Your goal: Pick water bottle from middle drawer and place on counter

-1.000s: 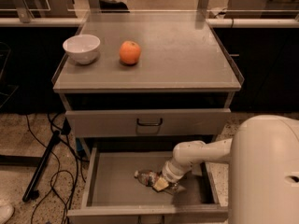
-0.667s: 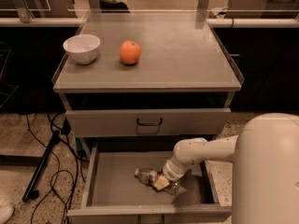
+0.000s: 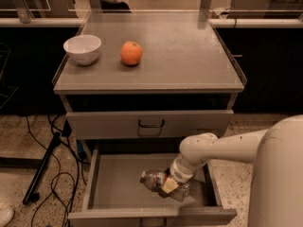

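Observation:
The water bottle (image 3: 152, 178), clear plastic, is on its side just above the grey floor of the open middle drawer (image 3: 113, 183), right of centre. My gripper (image 3: 169, 185) reaches down from the white arm (image 3: 213, 148) at the right and sits on the bottle's middle, hiding its label part. The bottle is held just above the drawer floor. The counter (image 3: 184, 51) is the flat grey top of the cabinet above.
A white bowl (image 3: 83, 48) and an orange (image 3: 131, 53) stand on the counter's left half. A closed drawer front with a dark handle (image 3: 151, 124) is above the open drawer. Cables and a dark stand leg (image 3: 42, 169) lie on the floor at left.
The gripper stays at the bottle in the drawer. The arm has shifted only slightly. The bottle has moved up slightly.

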